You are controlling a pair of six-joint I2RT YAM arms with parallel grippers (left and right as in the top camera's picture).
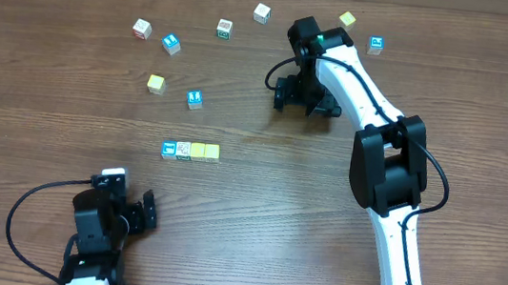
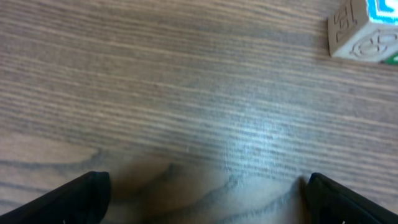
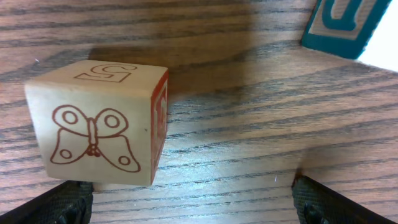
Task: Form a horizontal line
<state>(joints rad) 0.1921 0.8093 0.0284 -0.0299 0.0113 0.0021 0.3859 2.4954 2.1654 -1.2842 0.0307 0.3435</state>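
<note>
The horizontal line (image 1: 190, 150) lies mid-table: a blue-faced cube (image 1: 169, 148), a white printed cube (image 1: 183, 150) and two pale yellow cubes (image 1: 205, 150), side by side. My left gripper (image 1: 144, 211) rests low at the front left, open and empty. In its wrist view the left gripper (image 2: 205, 196) shows bare wood between the fingers and a blue-topped cube (image 2: 364, 31) far ahead on the right. My right gripper (image 1: 302, 98) stands open behind the line. The right gripper (image 3: 189, 199) has a butterfly-printed cube (image 3: 99, 124) just ahead of its left finger (image 3: 62, 205), not between the jaws.
Loose cubes are scattered across the back: white (image 1: 142, 28), blue (image 1: 170, 43), white-green (image 1: 224, 29), white (image 1: 262, 12), yellow (image 1: 347, 20), blue (image 1: 375, 45), yellow (image 1: 155, 83), blue (image 1: 195, 99). A blue block corner (image 3: 342, 25) shows beyond the right gripper.
</note>
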